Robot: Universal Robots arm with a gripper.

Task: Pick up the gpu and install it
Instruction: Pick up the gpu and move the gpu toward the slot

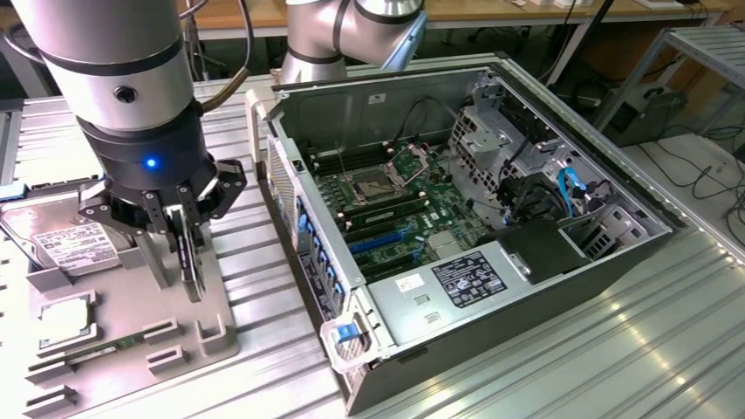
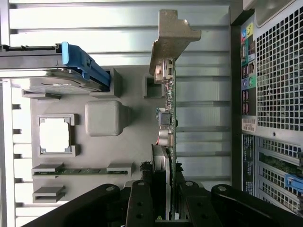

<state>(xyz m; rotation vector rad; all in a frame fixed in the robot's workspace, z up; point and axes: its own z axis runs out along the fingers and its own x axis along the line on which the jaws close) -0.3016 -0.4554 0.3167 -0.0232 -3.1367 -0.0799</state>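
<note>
The computer case [image 1: 466, 201] is seen on the desk [image 1: 559, 367]. At its nine o'clock in the exterior view, over the parts tray [image 1: 128, 301], the gripper [image 2: 165, 187] is set with jaws narrowed on the upright gpu [image 2: 170, 113]. Pickup is judged in hand; installing calls for the card's edge being squared to a slot [image 1: 375, 237].

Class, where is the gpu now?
At the exterior view's left, the gpu stands on edge, gripped by the hand over the grey tray, between the hard drive and the computer case.

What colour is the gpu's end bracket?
Silver; the gpu's end bracket shows best in the wrist view.
</note>
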